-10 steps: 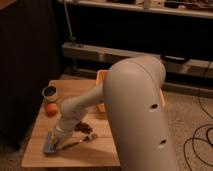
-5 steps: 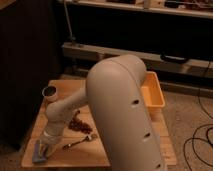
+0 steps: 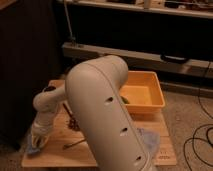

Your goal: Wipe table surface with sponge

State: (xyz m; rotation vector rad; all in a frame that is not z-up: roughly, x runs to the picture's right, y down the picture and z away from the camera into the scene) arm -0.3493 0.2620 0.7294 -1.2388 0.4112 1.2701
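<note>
The table surface (image 3: pixel 57 156) is a low top of light tan planks. The sponge (image 3: pixel 33 149), a blue-grey pad, lies at its front left corner. My gripper (image 3: pixel 39 139) points down at the end of the white arm (image 3: pixel 100 110), shut on the sponge and pressing it to the wood. The big arm link in front hides much of the table's middle.
An orange tray (image 3: pixel 145 95) stands at the table's back right. A dark brown crumb pile (image 3: pixel 73 123) and a thin dark-handled utensil (image 3: pixel 75 145) lie right of the gripper. A bluish cloth-like patch (image 3: pixel 149 140) lies at the front right. Dark shelving stands behind, cables on the floor right.
My gripper has slid the sponge left toward the table's front left corner. The large arm link has swung, uncovering the orange tray.
</note>
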